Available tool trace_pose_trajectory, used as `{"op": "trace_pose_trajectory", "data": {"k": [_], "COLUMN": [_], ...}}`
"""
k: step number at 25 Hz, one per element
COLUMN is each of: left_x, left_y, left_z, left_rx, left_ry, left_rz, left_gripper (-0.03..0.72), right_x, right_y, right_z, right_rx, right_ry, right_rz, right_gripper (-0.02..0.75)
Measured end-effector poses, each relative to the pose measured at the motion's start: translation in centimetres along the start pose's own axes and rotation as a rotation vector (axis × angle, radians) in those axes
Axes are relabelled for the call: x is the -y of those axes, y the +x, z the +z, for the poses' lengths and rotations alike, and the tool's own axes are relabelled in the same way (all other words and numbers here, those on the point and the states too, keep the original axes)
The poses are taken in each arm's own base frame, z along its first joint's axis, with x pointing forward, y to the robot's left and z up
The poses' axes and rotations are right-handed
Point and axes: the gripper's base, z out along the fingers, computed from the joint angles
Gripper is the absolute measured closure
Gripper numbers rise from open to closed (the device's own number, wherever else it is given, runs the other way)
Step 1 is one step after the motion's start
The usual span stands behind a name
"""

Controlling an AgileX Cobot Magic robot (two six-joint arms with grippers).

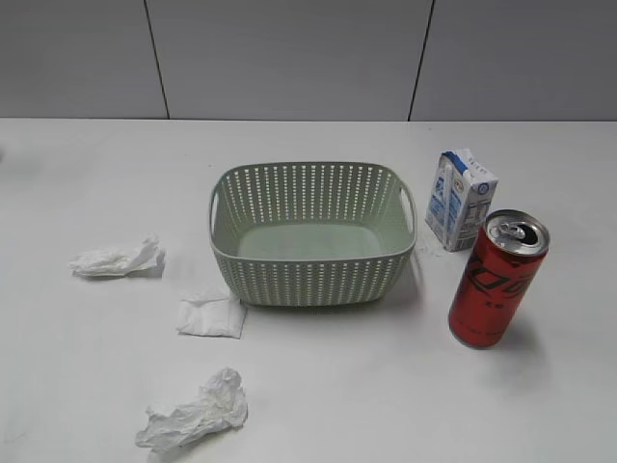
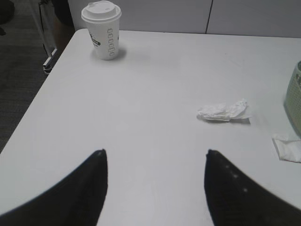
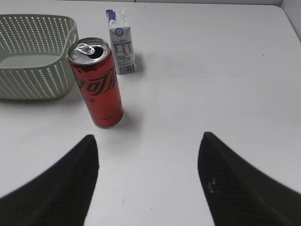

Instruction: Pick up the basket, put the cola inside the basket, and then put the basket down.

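The sage-green basket (image 1: 310, 234) stands empty on the white table, mid-view in the exterior view. It also shows at top left of the right wrist view (image 3: 33, 56), and its edge at the far right of the left wrist view (image 2: 295, 96). The red cola can (image 1: 496, 280) stands upright to the right of the basket, and in the right wrist view (image 3: 96, 89) ahead and left of my right gripper (image 3: 148, 141). That gripper is open and empty. My left gripper (image 2: 156, 153) is open and empty over bare table, well left of the basket. Neither gripper shows in the exterior view.
A white-and-blue milk carton (image 1: 460, 199) stands behind the can. Crumpled tissues lie left of the basket (image 1: 118, 258), at its front left corner (image 1: 210, 316) and near the front (image 1: 193, 413). A white paper cup (image 2: 102, 29) stands at the far left table corner, by the table edge.
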Motion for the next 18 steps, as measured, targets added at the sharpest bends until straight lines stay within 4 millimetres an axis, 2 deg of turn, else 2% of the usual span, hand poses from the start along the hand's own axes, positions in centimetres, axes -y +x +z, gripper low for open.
{"op": "trace_pose_trajectory", "data": {"k": [18], "left_x": [0.0], "left_y": [0.0], "left_z": [0.0], "left_rx": [0.0], "left_ry": [0.0], "left_rz": [0.0], "left_gripper": [0.209], "right_x": [0.0], "right_y": [0.0], "right_z": [0.0], "right_rx": [0.0], "right_ry": [0.0], "right_rz": [0.0], "right_gripper": [0.239]}}
